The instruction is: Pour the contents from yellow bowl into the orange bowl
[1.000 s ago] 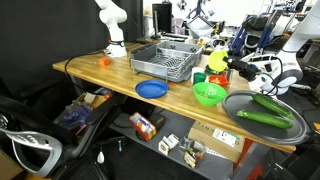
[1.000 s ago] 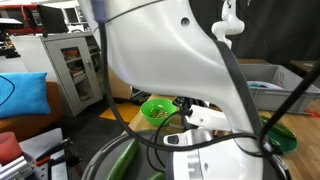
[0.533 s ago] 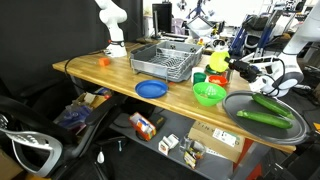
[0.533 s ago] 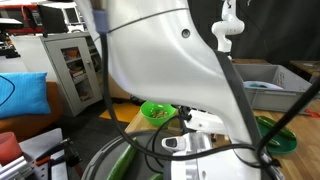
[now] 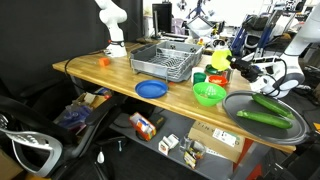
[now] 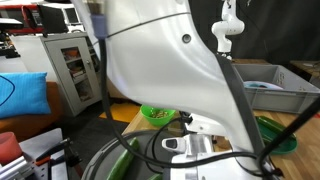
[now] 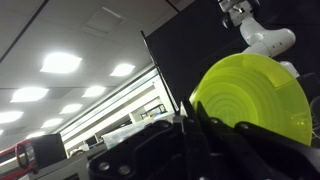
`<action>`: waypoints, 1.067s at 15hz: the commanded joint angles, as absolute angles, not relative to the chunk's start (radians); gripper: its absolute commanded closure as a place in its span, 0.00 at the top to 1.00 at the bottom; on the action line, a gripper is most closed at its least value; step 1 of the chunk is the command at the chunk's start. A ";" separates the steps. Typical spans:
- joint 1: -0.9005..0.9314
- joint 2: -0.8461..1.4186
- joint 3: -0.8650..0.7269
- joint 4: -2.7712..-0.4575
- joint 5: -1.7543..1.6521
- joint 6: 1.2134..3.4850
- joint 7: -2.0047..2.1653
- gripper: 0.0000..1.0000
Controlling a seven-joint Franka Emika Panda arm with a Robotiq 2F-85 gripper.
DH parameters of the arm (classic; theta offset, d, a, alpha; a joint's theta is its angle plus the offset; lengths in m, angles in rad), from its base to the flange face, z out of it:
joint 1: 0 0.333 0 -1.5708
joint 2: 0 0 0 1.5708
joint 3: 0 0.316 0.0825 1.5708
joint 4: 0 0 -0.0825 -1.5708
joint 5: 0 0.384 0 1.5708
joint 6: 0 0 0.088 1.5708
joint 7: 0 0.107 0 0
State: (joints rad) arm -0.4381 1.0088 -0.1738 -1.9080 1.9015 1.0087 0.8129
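In the wrist view the yellow bowl (image 7: 255, 95) fills the right side, seen from below and tipped on edge against the black wall. My gripper (image 7: 190, 128) is shut on its rim. In an exterior view the yellow bowl (image 5: 217, 61) hangs tilted at the back right of the table, held by the gripper (image 5: 229, 66). The orange bowl (image 5: 221, 80) stands on the table just below and to its left. I cannot see what either bowl holds. In the exterior view from behind, the white arm (image 6: 170, 50) hides both bowls.
A green bowl (image 5: 209, 94) sits in front of the orange bowl, also visible behind the arm as green bowl (image 6: 157, 113). A blue plate (image 5: 151, 89) lies near the front edge, and a grey dish rack (image 5: 166, 62) stands behind it. A dark tray (image 5: 236, 103) with cucumbers (image 5: 265, 115) is at the right.
The arm has shifted slightly and now covers more of the green bowl in the exterior view from behind. The grip on the yellow bowl is unchanged.
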 commanded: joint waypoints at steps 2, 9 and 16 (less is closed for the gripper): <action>-0.471 1.035 -0.144 -1.905 1.938 0.956 0.816 0.01; -0.474 1.048 -0.133 -1.895 1.936 0.910 0.822 0.01; -0.434 1.014 -0.170 -1.919 1.932 1.005 0.795 0.01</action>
State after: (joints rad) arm -0.4479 1.0247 -0.1528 -1.9090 1.9133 0.9605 0.8156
